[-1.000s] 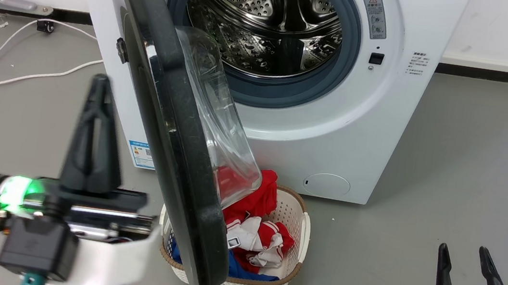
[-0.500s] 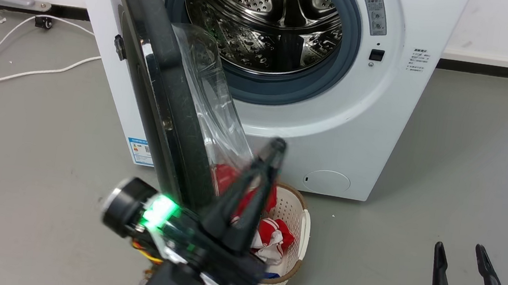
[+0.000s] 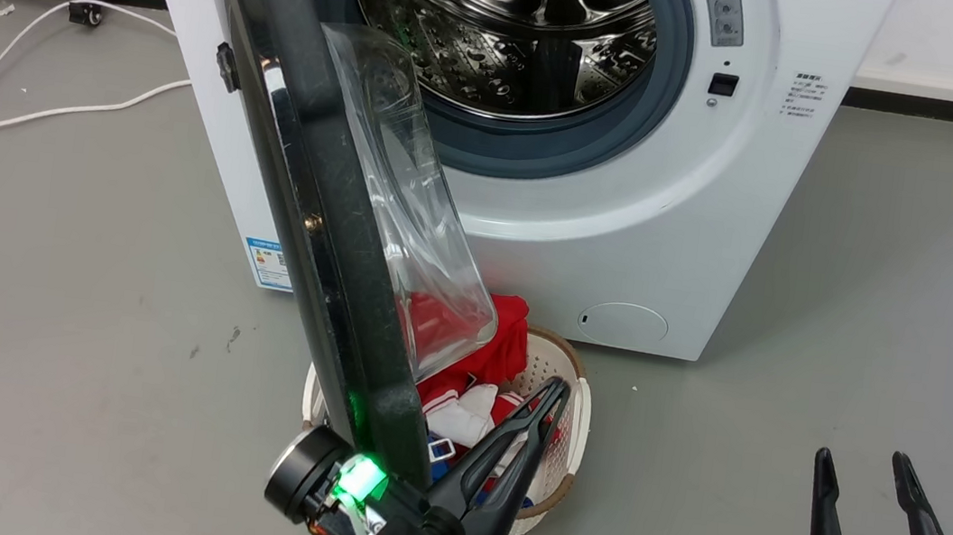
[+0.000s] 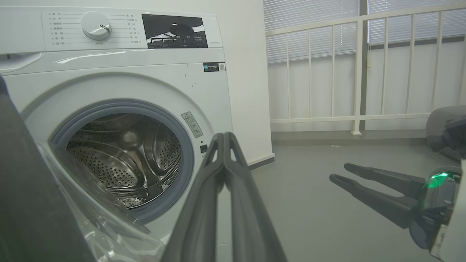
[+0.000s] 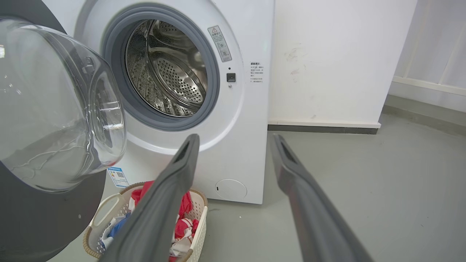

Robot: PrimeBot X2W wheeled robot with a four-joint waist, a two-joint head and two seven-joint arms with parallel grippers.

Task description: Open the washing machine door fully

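Washing machine door [image 3: 327, 222] stands roughly edge-on to you in the head view, swung out from its hinge on the left of the washing machine [image 3: 626, 231], about halfway through its travel by my reckoning. Your left gripper [image 3: 553, 395] sits low, fingers pressed together on nothing. Its tips are on the glass side of the door's near rim, above the laundry basket [image 3: 577, 425]; whether they touch the rim I cannot tell. Your right gripper [image 3: 862, 460] hangs well apart at the lower right, fingers spread and empty.

In the left wrist view the closed fingers point at the machine front beside the drum [image 4: 123, 153], with the door's dark edge and clear glass bowl [image 4: 91, 203] close on the left. The push should go that way. Lay the flat of the fingers on the black rim, not the glass, near the free edge far from the hinge. Sweep in an arc about the hinge rather than in a straight line, so you don't slide off.

In the right wrist view the bowl faces the drum opening and the basket of clothes [image 5: 143, 193] sits under the door; carry your wrist above it.
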